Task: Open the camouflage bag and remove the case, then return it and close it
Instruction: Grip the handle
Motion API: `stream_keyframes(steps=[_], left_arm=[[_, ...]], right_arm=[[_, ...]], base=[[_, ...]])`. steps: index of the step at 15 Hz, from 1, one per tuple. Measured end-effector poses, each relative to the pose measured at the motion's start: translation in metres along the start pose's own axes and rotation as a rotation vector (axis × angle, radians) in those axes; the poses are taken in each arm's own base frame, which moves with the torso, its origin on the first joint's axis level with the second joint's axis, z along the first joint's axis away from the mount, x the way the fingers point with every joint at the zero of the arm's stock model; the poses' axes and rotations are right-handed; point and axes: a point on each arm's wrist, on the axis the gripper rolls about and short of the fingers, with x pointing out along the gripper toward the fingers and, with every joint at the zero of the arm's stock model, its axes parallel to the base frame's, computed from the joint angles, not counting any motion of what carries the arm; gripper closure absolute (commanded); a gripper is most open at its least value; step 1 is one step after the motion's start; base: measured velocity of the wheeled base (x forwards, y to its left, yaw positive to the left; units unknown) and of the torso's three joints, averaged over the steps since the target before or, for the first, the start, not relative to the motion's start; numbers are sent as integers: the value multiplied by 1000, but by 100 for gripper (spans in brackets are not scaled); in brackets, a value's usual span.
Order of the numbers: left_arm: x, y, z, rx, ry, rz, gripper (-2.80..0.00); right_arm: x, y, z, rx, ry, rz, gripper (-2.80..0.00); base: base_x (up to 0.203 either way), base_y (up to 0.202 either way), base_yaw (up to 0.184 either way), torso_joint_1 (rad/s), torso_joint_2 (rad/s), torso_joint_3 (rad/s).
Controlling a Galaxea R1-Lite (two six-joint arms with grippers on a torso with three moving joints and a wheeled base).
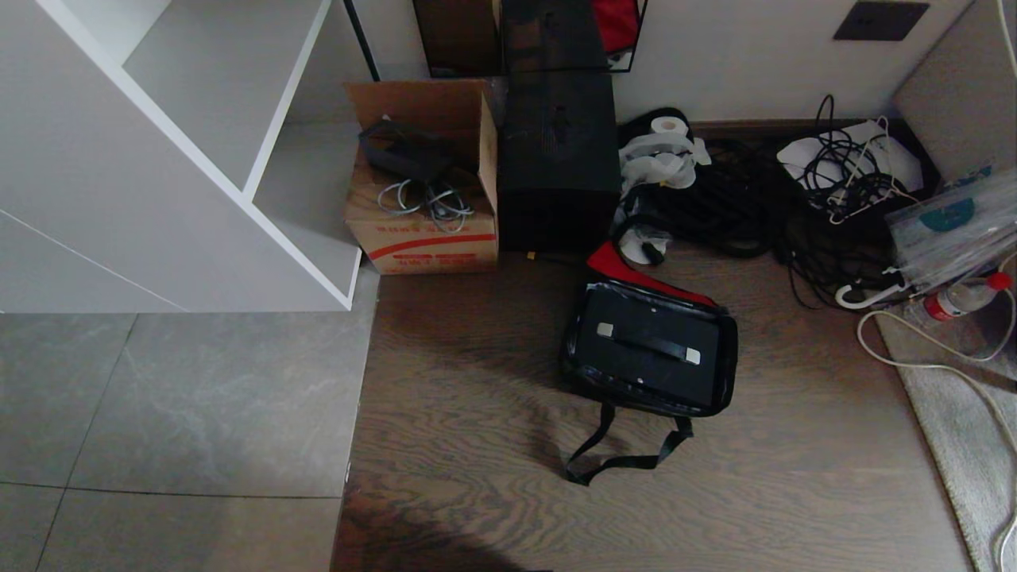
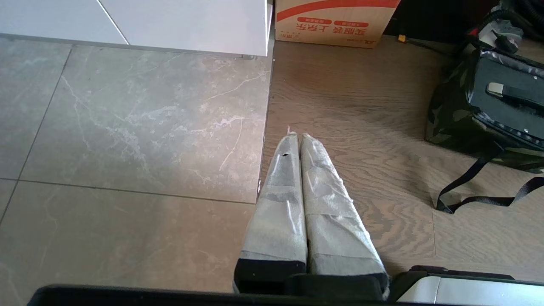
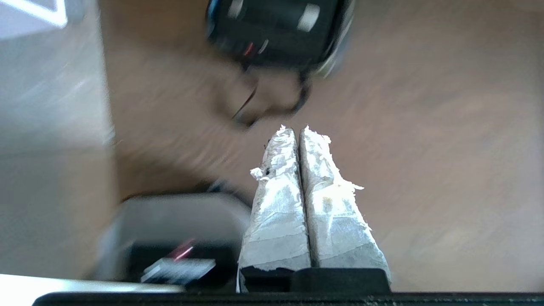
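The camouflage bag (image 1: 569, 361) stands open on the wooden floor, its red-lined lid (image 1: 636, 275) folded back toward the wall. Inside it sits the black case (image 1: 628, 369), flat handle on top. The bag's black strap (image 1: 620, 459) trails on the floor in front. Neither arm shows in the head view. In the left wrist view my left gripper (image 2: 299, 135) is shut and empty, high over the floor well left of the bag (image 2: 448, 112) and case (image 2: 510, 102). My right gripper (image 3: 298, 128) is shut and empty too, above the floor short of the blurred bag (image 3: 272, 57).
A brown cardboard carton (image 1: 421, 222) and a tall plain black box (image 1: 560, 159) stand against the wall behind the bag. A white shelf unit (image 1: 199, 159) is at the left. Tangled cables (image 1: 826, 206), a bottle (image 1: 965, 298) and a grey rug (image 1: 953, 429) lie at the right.
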Motion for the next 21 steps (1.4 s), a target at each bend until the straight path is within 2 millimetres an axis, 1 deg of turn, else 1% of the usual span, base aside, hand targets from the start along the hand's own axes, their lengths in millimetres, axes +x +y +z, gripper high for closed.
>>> stream_keyframes(steps=[1,2,3,4,5,6,7,8,9,10,12,14,15,17,18,20,21], left_arm=[[0,0,0,0,0,0,0],[0,0,0,0,0,0,0],[0,0,0,0,0,0,0],[0,0,0,0,0,0,0],[0,0,0,0,0,0,0],[0,0,0,0,0,1,0],[0,0,0,0,0,0,0],[0,0,0,0,0,0,0],[0,0,0,0,0,0,0],[0,0,0,0,0,0,0],[0,0,0,0,0,0,0],[0,0,0,0,0,0,0],[0,0,0,0,0,0,0],[0,0,0,0,0,0,0],[0,0,0,0,0,0,0],[0,0,0,0,0,0,0],[0,0,0,0,0,1,0]], right_arm=[[18,2,18,31,64,14,0],[37,3,32,55,119,19,0],[63,4,47,86,171,21,0],[93,3,59,126,215,18,0],[117,2,68,161,237,18,0],[146,1,75,198,253,20,0],[174,-1,78,223,266,23,0],[202,-3,77,239,276,29,0],[235,-6,74,246,285,45,0],[262,-7,69,242,289,60,-280],[312,-7,55,207,280,99,-280],[339,-5,46,180,258,127,-280],[347,-3,42,161,263,127,-280],[373,6,37,50,252,120,-280],[390,12,31,-17,253,113,-280],[427,28,11,-207,251,100,-280],[439,35,4,-289,239,87,-280]], base=[[0,0,0,0,0,0],[0,0,0,0,0,0],[0,0,0,0,0,0],[0,0,0,0,0,0],[0,0,0,0,0,0],[0,0,0,0,0,0],[0,0,0,0,0,0],[0,0,0,0,0,0],[0,0,0,0,0,0],[0,0,0,0,0,0],[0,0,0,0,0,0],[0,0,0,0,0,0],[0,0,0,0,0,0],[0,0,0,0,0,0],[0,0,0,0,0,0],[0,0,0,0,0,0],[0,0,0,0,0,0]])
